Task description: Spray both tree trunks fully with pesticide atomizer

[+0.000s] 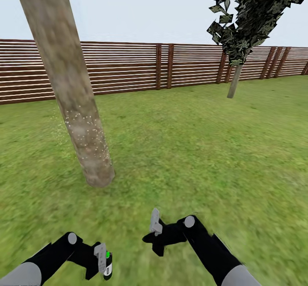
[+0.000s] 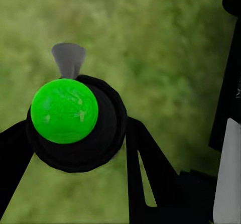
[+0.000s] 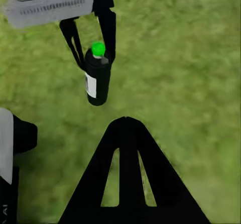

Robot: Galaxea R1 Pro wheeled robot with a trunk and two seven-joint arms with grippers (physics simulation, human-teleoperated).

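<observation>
The near tree trunk [image 1: 72, 102], mottled grey-brown and leaning, rises from the grass at left, with tiny white specks on its lower part. A second tree [image 1: 252, 12] stands far right by the fence, its thin trunk [image 1: 234, 83] bare. My left gripper [image 1: 102, 262] is low in front of the near trunk, shut on the pesticide atomizer [image 1: 107, 263]. From above, the atomizer [image 2: 75, 123] shows its green spot and grey nozzle between the black fingers [image 2: 145, 169]. My right gripper [image 1: 155, 226] hovers shut and empty to its right, looking at the atomizer [image 3: 97, 78].
Green lawn [image 1: 192, 149] stretches all around. A brown slatted fence [image 1: 128, 66] closes the garden at the back. The near trunk's base [image 1: 99, 177] is the closest obstacle, ahead and slightly left of the arms.
</observation>
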